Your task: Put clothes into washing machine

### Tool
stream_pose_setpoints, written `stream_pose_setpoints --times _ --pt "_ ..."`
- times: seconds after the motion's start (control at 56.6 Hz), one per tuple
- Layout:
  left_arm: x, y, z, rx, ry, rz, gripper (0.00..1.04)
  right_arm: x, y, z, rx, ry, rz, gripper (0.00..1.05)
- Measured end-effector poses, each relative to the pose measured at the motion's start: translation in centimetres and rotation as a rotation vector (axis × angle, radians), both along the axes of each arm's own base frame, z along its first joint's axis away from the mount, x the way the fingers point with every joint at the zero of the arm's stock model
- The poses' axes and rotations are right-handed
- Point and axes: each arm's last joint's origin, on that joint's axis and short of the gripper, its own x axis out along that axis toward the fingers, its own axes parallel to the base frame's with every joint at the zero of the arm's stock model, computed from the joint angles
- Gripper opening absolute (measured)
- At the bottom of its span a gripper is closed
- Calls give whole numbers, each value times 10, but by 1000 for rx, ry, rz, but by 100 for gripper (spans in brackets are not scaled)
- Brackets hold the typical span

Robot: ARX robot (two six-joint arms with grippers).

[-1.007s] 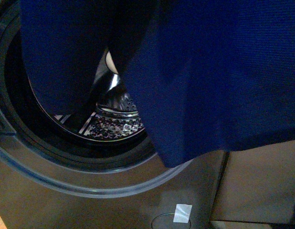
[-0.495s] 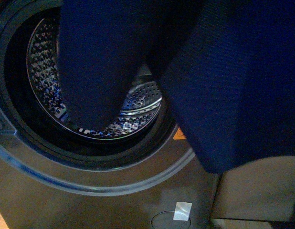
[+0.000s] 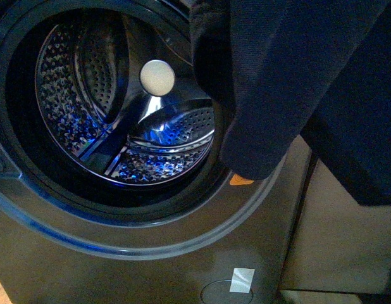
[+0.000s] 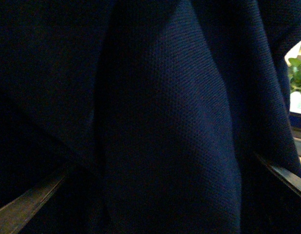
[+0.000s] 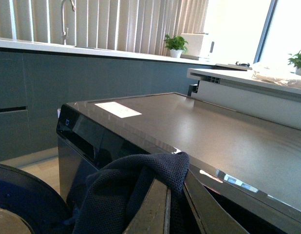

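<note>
Clothes [image 3: 278, 82] hang over the right rim of the washer [image 3: 151, 253] porthole, outside the drum [image 3: 75, 95]. Right claw [image 5: 174, 179] clamped on clothes. Left claw [image 4: 162, 161] apart, draped in cloth.

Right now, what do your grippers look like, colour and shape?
The right gripper has flat, tapering fingers of dull grey-brown metal. The left gripper shows only two thin dark bars with paler edges, tips hidden by the navy garment. No cables or markings show.

R gripper [image 5: 178, 184] jaws nipped tight on clothes [image 5: 123, 192]. L gripper [image 4: 155, 185] fingers [image 4: 28, 204] spread wide, cloth draped across.
</note>
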Motion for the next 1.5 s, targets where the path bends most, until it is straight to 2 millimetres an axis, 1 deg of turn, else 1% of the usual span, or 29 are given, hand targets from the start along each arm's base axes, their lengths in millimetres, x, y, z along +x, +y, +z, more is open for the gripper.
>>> stream_pose_setpoints --times 0.194,0.336,0.442,0.601,0.689,0.76,0.795,0.813,0.831,0.884,0.919,0.972,1.007,1.131,1.166,1.219,1.255,1.272,1.308,1.325,1.361,1.502 --pt "-6 -13 7 -13 -1 25 98 0 0 0 0 -1 -1 3" --pt "-4 -24 10 -19 44 105 98 0 0 0 0 -1 -2 3" --pt "-6 -32 9 -5 54 176 98 0 0 0 0 -1 -3 3" --pt "-8 -47 9 70 70 286 98 0 0 0 0 -1 -3 3" --pt "-3 -53 9 125 92 402 98 0 -1 0 1 -1 -5 3" --pt "0 -56 8 130 89 460 98 0 -1 0 1 -1 -5 3" --pt "2 -56 6 128 89 524 98 0 -1 0 1 -1 -5 3" --pt "4 -56 6 127 94 549 96 0 -1 0 1 -1 -5 3" --pt "5 -55 5 125 100 580 91 0 -1 0 1 -1 -5 3" --pt "7 -52 6 113 96 635 80 0 -1 0 0 -1 -4 3" --pt "10 -48 6 102 99 669 71 0 -1 0 0 -2 -3 3" --pt "12 -45 7 93 105 705 62 0 0 0 -1 -2 -3 9" --pt "14 -43 7 90 108 717 59 0 0 0 -1 -3 -2 14" --pt "17 -37 3 82 113 745 40 -1 -1 1 2 -8 -1 34" --pt "18 -36 2 83 115 749 36 -2 -1 2 2 -9 -1 37" --pt "19 -33 -1 85 121 757 27 -2 -2 2 3 -12 -1 46" --pt "19 -31 -2 86 123 760 24 -2 -2 2 4 -12 0 50" --pt "20 -30 -3 85 125 764 21 -3 -2 2 4 -13 1 53" --pt "20 -28 -4 82 128 770 18 -3 -2 3 4 -14 1 57" --pt "20 -27 -4 80 130 773 15 -3 -2 3 4 -15 2 60" --pt "20 -25 -5 77 134 776 13 -4 -2 3 4 -15 2 64" --pt "20 -18 -14 78 148 785 11 -4 -2 3 5 -16 1 85"
